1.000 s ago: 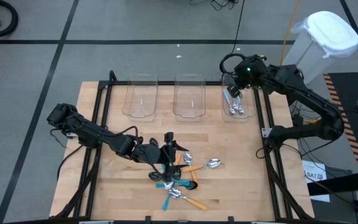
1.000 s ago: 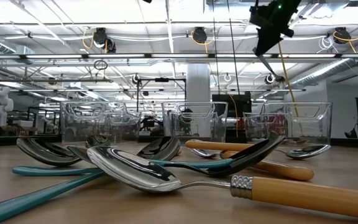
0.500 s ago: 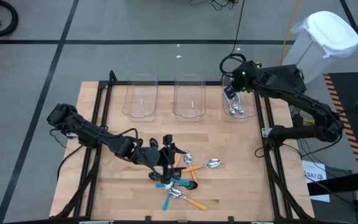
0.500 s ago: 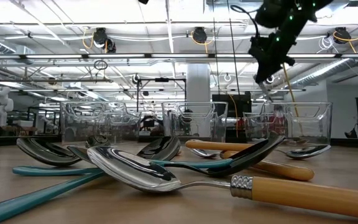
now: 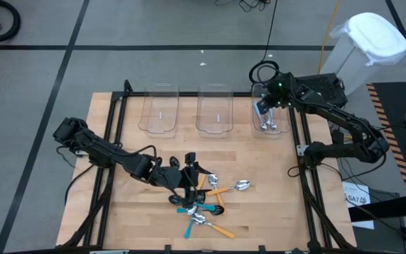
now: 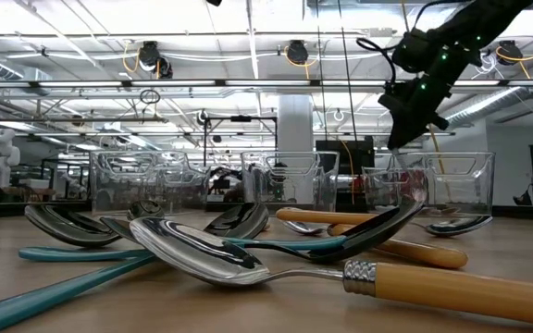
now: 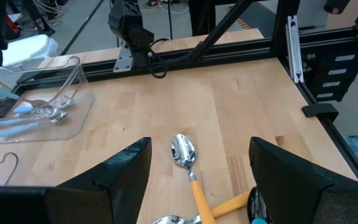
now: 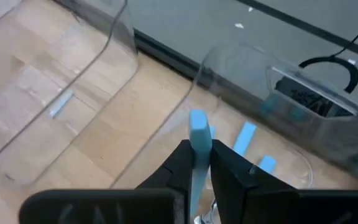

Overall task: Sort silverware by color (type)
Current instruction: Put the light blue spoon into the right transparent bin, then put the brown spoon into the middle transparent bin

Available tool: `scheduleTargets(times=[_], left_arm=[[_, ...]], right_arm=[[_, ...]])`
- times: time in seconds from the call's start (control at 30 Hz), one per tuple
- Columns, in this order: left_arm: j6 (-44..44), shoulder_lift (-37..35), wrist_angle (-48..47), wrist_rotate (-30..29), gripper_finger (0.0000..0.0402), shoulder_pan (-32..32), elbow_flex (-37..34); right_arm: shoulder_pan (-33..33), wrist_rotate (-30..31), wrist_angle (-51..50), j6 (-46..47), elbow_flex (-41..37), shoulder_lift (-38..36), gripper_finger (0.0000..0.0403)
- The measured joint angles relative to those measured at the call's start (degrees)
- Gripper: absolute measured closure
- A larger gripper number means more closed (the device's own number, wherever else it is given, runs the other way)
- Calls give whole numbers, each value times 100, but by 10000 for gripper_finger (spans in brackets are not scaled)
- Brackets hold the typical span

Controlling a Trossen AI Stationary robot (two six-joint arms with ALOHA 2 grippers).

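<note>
At two o'clock, the right gripper (image 5: 262, 108) held a light-blue spoon (image 8: 198, 134) over the right bin (image 5: 271, 127), already holding some. The left gripper (image 5: 191, 185), wide, hovered over the unsorted pile (image 5: 206, 208) at six.

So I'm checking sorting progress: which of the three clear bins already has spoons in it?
The bin on the robot's right, under the right hand, holds light-blue spoons. The middle bin and left bin look empty.
</note>
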Motion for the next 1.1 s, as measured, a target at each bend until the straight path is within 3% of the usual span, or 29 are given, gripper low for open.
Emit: scheduleTargets(times=[0.47, 0.77, 1.1], left_arm=[[2, 0, 76, 0, 133, 0, 0], [3, 0, 79, 0, 133, 0, 0], [4, 0, 79, 0, 133, 0, 0]], right_arm=[[-51, -95, 230, 28, -346, -2, 367], [-51, -75, 378, 50, -468, -2, 331], [-51, -36, 378, 96, -468, -2, 324]])
